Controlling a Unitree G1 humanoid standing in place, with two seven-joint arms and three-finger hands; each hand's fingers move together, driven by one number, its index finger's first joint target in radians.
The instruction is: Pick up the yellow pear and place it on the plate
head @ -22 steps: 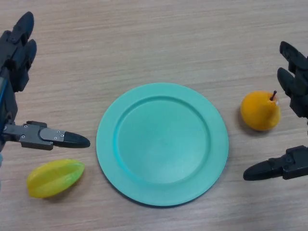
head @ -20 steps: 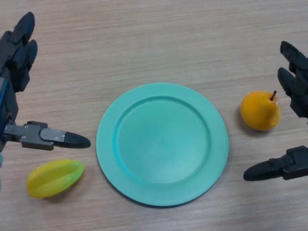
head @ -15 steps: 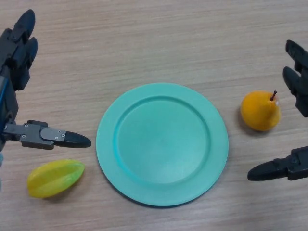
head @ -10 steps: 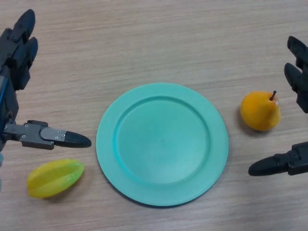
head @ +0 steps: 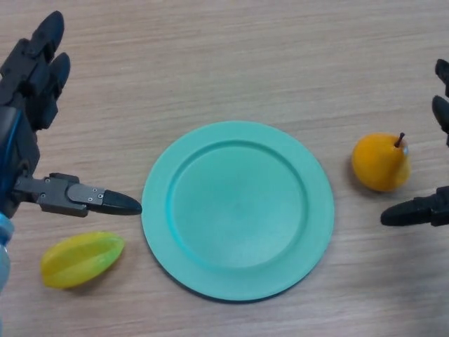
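At the right side of the frame the yellow pear (head: 380, 162) sits on the table beside the plate (head: 238, 279), not picked up yet, so the right hand (head: 428, 209), fingers spread and empty like the left hand (head: 31, 98), must reach over and grab it.

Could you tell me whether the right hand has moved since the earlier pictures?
Yes. The right hand has drawn back toward the view's right edge, away from the plate; its thumb tip now lies farther from the rim, and the pear sits untouched.
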